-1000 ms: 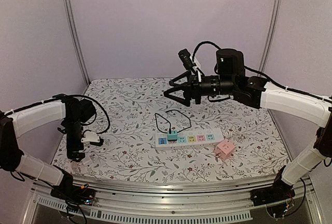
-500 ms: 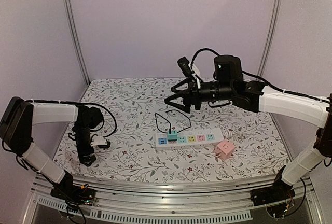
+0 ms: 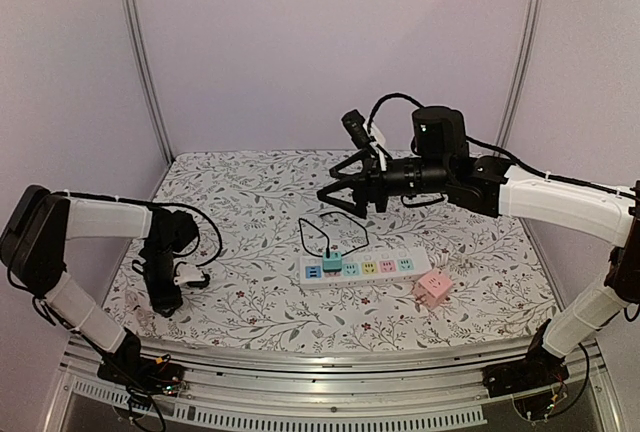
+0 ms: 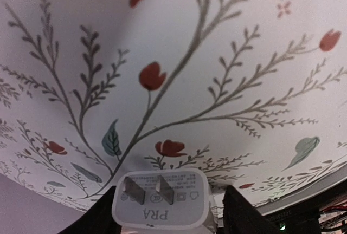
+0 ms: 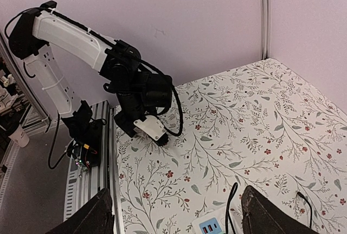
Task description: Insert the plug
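Plug (image 4: 160,204) sits between left gripper (image 4: 171,212) fingers, clamping not determinable; right gripper (image 3: 335,198) jaws apart, empty, raised over table (image 3: 250,187)

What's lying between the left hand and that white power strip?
Just bare flowered cloth between the left hand and the power strip, as the top view shows.

The counter (image 3: 250,192) wears a white cloth printed with grey-green branches, teal leaves and small red flowers. The power strip (image 3: 392,275) is white, its sockets pastel blue, yellow, pink and green. The plug on it (image 3: 332,260) is teal, its cable (image 3: 318,224) black. The cube adapter (image 3: 434,288) is pink. The charger plug (image 4: 161,204) is white with grey prongs and grey lettering. The walls (image 3: 300,52) are pale lilac.
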`<state>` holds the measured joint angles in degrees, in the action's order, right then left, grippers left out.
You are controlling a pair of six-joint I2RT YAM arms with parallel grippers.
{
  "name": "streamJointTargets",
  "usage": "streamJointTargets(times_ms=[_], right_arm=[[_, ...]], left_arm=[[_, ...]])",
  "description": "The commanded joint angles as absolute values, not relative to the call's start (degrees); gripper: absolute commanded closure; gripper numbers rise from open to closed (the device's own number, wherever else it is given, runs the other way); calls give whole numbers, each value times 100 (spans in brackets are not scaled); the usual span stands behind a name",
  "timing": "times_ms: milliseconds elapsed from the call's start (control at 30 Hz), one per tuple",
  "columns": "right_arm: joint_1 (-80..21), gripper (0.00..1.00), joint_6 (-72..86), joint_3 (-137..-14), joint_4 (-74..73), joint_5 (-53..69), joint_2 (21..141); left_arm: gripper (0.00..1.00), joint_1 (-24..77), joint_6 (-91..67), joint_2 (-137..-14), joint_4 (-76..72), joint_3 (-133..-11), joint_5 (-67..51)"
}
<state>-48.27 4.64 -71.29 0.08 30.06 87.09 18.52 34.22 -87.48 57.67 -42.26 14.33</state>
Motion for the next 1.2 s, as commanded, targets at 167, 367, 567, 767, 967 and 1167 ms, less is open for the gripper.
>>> streamJointTargets(times_ms=[167,367,567,767,967,1167], right_arm=[[-4842,20,498,-7059,9,2735,8587],[-4566,20,1250,-7128,-275,1871,8524],[-4221,22,2205,-6959,-549,1157,8014],[-4239,24,2476,-6971,-766,1586,7627],[-4691,25,2659,-6974,-705,1799,7523],[-4958,28,3092,-6600,15,2037,7567]], left_arm=[[95,1792,3261,-8788,5900,-4641,1147],[100,2337,3034,-8417,6570,-5863,781],[100,3773,3506,-7969,7225,-7776,1966],[100,5354,4969,-7891,6481,-8867,3495],[100,6570,6862,-7961,3089,-8066,3924],[100,6812,7176,-8412,1895,-8176,3744]])
